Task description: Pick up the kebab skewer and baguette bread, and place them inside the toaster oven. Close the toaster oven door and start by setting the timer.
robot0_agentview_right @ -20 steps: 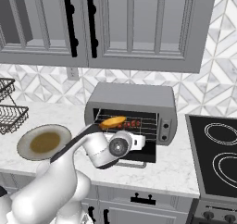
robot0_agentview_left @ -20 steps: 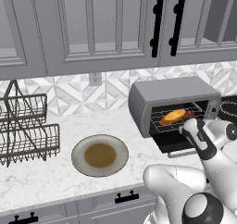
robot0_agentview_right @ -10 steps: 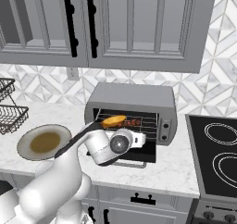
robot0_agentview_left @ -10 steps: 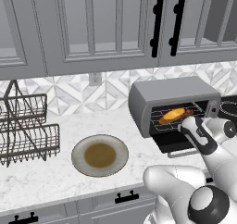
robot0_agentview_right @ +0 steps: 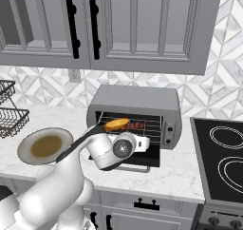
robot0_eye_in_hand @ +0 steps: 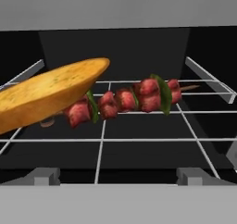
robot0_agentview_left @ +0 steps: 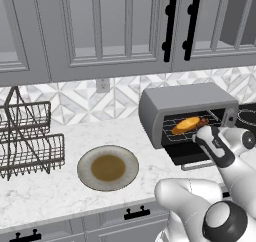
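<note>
While the white arm reaches in from the front edge of the marble bench (robot0_agentview_left: 60, 196), its claw (robot0_agentview_right: 142, 142) hangs just outside the mouth of the toaster oven (robot0_agentview_right: 137, 103), and whether the claw is spread or pressed together cannot be told from any angle. Inside the dark cavity, the baguette bread (robot0_eye_in_hand: 46, 91) lies tilted on the wire rack (robot0_eye_in_hand: 139, 140) toward its left side, one end raised. Beside it, the kebab skewer (robot0_eye_in_hand: 127, 100) rests across the rack, its near end tucked under the loaf and its bare stick tip pointing toward the right wall. The toaster oven door (robot0_agentview_left: 192, 158) is dropped open and lies flat over the bench, its grey bar handle toward the front edge. The oven stands at the back of the bench, close to the patterned grey-and-white tile backsplash (robot0_agentview_left: 80, 103), with a black cooktop (robot0_agentview_right: 220, 162) just beside it at the right end. Well apart from the oven, a round plate (robot0_agentview_left: 107, 167) with a brown centre sits near the middle of the bench, and a wire dish rack (robot0_agentview_left: 30, 141) occupies the left end. Grey cabinets (robot0_agentview_left: 100, 26) with black handles hang above, and grey drawers (robot0_agentview_right: 142, 207) run below the front edge.
</note>
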Robot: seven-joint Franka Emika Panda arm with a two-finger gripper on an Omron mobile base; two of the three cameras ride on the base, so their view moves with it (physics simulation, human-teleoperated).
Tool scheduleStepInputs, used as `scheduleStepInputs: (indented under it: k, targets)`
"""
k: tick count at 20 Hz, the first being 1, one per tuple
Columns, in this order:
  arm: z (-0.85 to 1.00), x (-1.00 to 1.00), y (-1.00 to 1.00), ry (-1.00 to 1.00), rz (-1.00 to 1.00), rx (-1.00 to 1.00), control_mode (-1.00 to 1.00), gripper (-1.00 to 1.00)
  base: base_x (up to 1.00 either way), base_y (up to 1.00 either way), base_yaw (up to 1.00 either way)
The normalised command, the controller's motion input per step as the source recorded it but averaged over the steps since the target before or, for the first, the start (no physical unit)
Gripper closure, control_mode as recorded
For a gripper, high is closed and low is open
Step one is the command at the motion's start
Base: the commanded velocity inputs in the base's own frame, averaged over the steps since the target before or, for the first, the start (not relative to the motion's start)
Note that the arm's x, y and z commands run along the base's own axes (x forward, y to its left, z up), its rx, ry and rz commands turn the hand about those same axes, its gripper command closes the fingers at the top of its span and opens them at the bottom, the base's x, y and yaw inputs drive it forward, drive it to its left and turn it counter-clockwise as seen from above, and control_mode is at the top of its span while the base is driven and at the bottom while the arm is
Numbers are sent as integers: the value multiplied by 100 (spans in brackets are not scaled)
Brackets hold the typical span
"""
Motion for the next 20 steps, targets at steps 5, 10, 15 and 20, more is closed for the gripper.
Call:
scheduleStepInputs:
  k: [5, 10, 15, 20]
  targets:
    - [0, -13, 0, 0, 0, 0, -100, -100, 0, 0, 0]
    - [0, -2, 0, 0, 0, 0, -100, -100, 0, 0, 0]
    - [0, 1, 0, 0, 0, 0, -100, -100, 0, 0, 0]
    - [-1, 1, 0, 0, 0, 0, -100, -100, 0, 0, 0]
